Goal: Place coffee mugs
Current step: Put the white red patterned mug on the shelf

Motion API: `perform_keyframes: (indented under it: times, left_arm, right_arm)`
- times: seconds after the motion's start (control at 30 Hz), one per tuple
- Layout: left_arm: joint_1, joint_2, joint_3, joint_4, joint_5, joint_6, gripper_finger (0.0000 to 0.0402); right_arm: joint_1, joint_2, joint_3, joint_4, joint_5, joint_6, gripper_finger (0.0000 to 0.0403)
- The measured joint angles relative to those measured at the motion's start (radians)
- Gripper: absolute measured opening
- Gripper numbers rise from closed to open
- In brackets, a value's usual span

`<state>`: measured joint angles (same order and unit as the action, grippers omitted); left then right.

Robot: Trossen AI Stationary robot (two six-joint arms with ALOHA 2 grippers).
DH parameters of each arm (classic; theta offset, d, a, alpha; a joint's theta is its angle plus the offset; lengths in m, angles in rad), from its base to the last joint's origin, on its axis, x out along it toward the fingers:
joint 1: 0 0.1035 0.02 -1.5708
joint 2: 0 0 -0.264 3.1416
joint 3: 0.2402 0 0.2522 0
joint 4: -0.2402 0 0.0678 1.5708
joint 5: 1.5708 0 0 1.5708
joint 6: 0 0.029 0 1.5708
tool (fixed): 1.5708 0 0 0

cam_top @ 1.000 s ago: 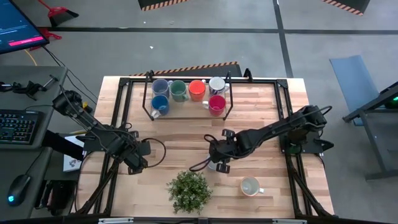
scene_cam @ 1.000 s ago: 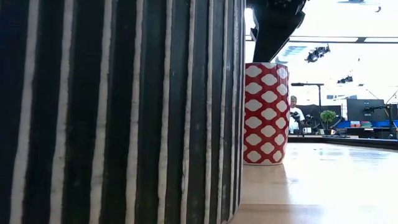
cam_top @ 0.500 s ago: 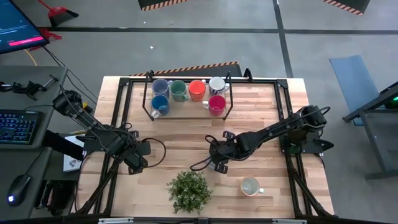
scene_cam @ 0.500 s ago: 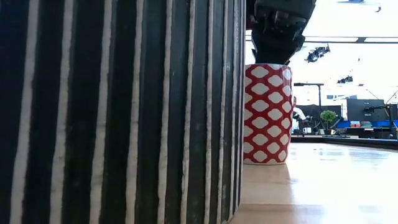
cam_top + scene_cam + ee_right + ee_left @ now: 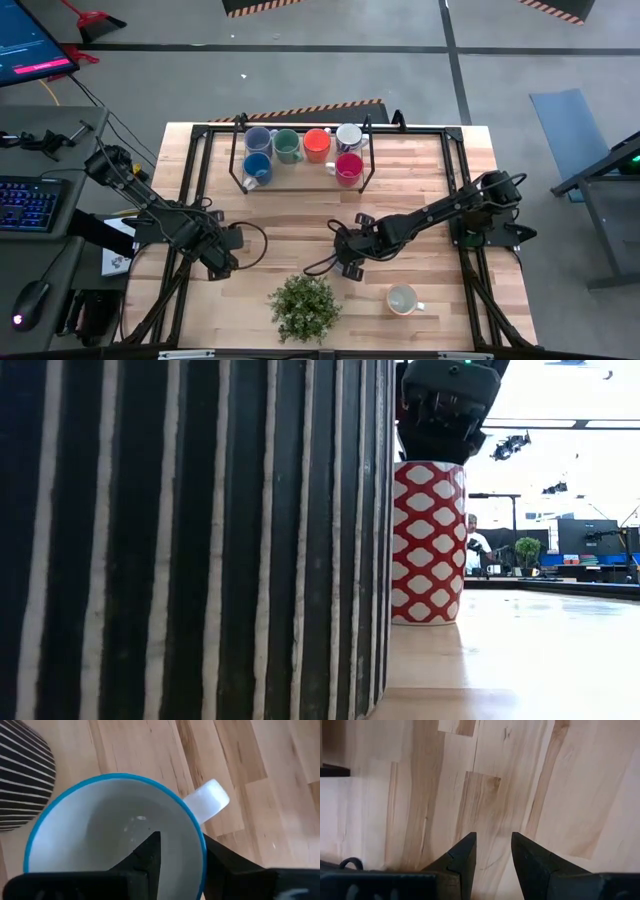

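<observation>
A wooden tabletop (image 5: 300,215) seen from above carries a black wire rack (image 5: 240,170) at its far side holding six mugs (image 5: 300,152): grey-blue, green, orange and white behind, blue and red in front. A leafy potted plant (image 5: 304,306) stands near the front edge, with a cream mug (image 5: 402,299) to its right.

The right hand (image 5: 350,262) reaches to mid-table. Only its wrist view shows what lies beneath: a blue-rimmed white mug (image 5: 100,825), one finger inside the rim, one outside, not yet closed on its wall. The low view shows that mug's red-and-white patterned outside (image 5: 428,540) standing on the tabletop beside the plant's striped pot (image 5: 200,540).

The left hand (image 5: 492,851) hovers released over bare wood.
</observation>
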<state>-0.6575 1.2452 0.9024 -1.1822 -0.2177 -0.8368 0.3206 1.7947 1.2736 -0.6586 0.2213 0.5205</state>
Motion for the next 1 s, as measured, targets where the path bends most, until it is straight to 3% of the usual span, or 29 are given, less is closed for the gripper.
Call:
perform_keyframes:
  times: [0.33,0.43,0.53,1.0]
  left_arm:
    - [0.0,0.0,0.0,0.024,-0.006,0.0,0.0113]
    - [0.0,0.0,0.0,0.029,-0.006,0.0,0.0113]
    - [0.0,0.0,0.0,0.03,-0.009,0.0,0.0113]
    - [0.0,0.0,0.0,0.03,-0.014,-0.001,0.0113]
  right_arm:
    - [0.0,0.0,0.0,0.006,0.01,0.021,0.009]
    - [-0.002,0.0,0.0,0.006,0.015,0.057,0.0066]
    - [-0.002,0.0,0.0,0.005,0.024,0.08,0.0018]
    - [-0.029,-0.066,0.0,0.033,0.203,0.088,0.0002]
